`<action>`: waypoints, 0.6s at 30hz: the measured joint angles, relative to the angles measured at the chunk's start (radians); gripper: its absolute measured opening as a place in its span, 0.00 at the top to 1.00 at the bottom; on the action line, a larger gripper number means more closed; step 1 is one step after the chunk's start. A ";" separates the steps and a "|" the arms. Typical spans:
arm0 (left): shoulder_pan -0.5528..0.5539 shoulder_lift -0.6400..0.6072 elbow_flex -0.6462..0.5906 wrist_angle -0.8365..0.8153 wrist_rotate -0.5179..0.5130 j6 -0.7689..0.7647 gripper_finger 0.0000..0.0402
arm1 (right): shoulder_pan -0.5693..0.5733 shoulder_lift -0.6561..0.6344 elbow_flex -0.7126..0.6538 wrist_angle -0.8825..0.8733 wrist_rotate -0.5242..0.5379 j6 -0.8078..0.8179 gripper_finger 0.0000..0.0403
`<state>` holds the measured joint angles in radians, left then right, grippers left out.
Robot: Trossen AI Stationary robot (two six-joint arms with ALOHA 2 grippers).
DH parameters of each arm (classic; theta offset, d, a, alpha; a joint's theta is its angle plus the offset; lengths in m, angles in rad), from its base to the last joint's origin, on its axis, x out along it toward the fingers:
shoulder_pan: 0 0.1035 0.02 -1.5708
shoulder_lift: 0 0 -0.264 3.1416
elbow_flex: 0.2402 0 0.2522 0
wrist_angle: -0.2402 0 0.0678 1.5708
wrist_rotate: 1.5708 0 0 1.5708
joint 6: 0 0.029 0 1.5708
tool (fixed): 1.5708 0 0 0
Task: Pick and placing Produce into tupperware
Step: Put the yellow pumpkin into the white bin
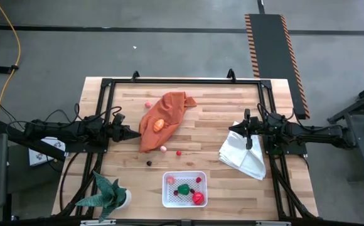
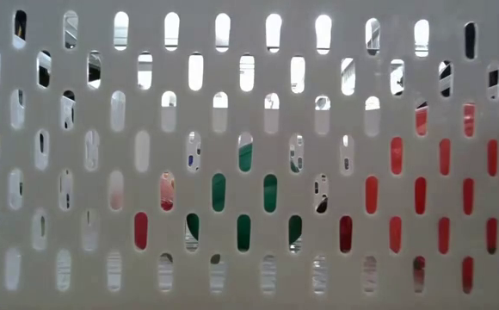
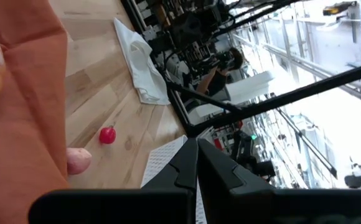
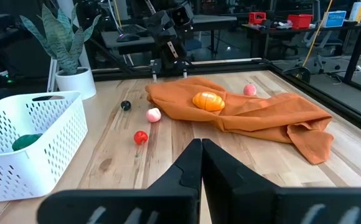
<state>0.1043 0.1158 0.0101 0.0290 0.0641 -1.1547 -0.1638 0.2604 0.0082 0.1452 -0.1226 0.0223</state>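
My left claw (image 1: pixel 137 134): clenched, empty, mid-left of frame by orange cloth (image 1: pixel 163 119). Right claw (image 1: pixel 232 129): same, mid-right. Tupperware (image 1: pixel 184 189) bottom-centre, partly filled. Step: between picks. Next: open, reach loose red piece (image 1: pixel 178 152).

1. The whole bench (image 1: pixel 194 107) is seen from straight above in the high view, with both arms at its sides.
2. The low view is blocked by the slotted wall of the tupperware (image 2: pixel 249 155), pressed close to the lens.
3. From the left gripper (image 3: pixel 196 163), the bench is viewed tilted, toward the white cloth (image 3: pixel 140 59).
4. From the right gripper (image 4: pixel 201 163), the orange cloth (image 4: pixel 255 115) is faced; this cloth is shared with the high and left wrist views.
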 joint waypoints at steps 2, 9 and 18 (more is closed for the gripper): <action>0.000 0.000 0.000 0.006 -0.011 -0.001 1.00 | 0.000 0.000 0.000 0.000 0.000 0.000 1.00; 0.000 0.000 0.000 0.018 -0.065 0.022 1.00 | 0.000 0.000 0.000 0.000 0.000 0.000 1.00; 0.000 0.000 0.000 0.045 -0.094 -0.088 1.00 | 0.000 0.000 0.000 0.000 0.000 0.000 1.00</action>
<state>0.1047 0.1158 0.0099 0.0743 -0.0295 -1.2422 -0.1638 0.2607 0.0082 0.1455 -0.1226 0.0222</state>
